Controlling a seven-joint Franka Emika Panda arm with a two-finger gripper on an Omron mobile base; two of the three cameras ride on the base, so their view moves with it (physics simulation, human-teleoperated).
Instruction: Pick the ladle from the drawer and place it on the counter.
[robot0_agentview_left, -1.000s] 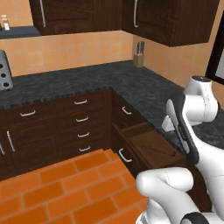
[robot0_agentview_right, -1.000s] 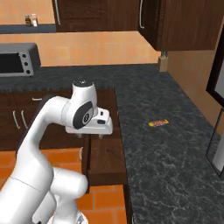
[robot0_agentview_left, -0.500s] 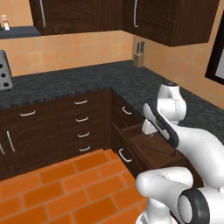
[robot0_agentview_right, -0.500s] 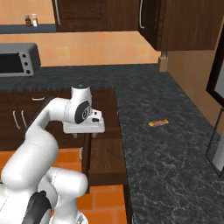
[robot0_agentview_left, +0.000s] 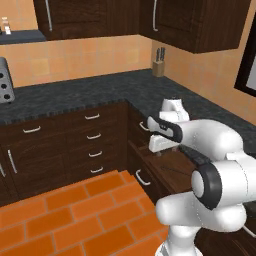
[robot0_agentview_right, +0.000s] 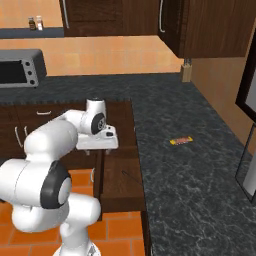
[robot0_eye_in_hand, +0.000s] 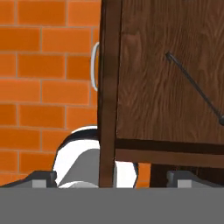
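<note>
The drawer (robot0_agentview_left: 159, 169) stands pulled out under the counter (robot0_agentview_left: 100, 91), showing its plain wooden inside (robot0_eye_in_hand: 166, 83) and curved silver handle (robot0_eye_in_hand: 93, 65). The ladle (robot0_eye_in_hand: 194, 87) lies in it as a thin dark diagonal line, also faint in the right base view (robot0_agentview_right: 131, 177). My gripper (robot0_agentview_left: 160, 151) hangs open just above the drawer's near end (robot0_agentview_right: 100, 149), pointing down. In the hand view its fingertips (robot0_eye_in_hand: 43, 177) straddle the drawer's front board, and my gripper (robot0_eye_in_hand: 111, 179) holds nothing. The ladle lies off to one side, apart from the fingers.
A knife block (robot0_agentview_left: 158, 62) stands in the counter's back corner. A small yellow-orange item (robot0_agentview_right: 180, 141) lies on the counter (robot0_agentview_right: 190, 170) right of the drawer. A microwave (robot0_agentview_right: 20, 67) sits far left. A column of narrow drawers (robot0_agentview_left: 92, 140) faces the orange brick floor (robot0_agentview_left: 60, 215).
The arm has swung leftward and down from beside the counter to just over the open drawer. The jaws stayed open. The drawer and ladle have not moved.
</note>
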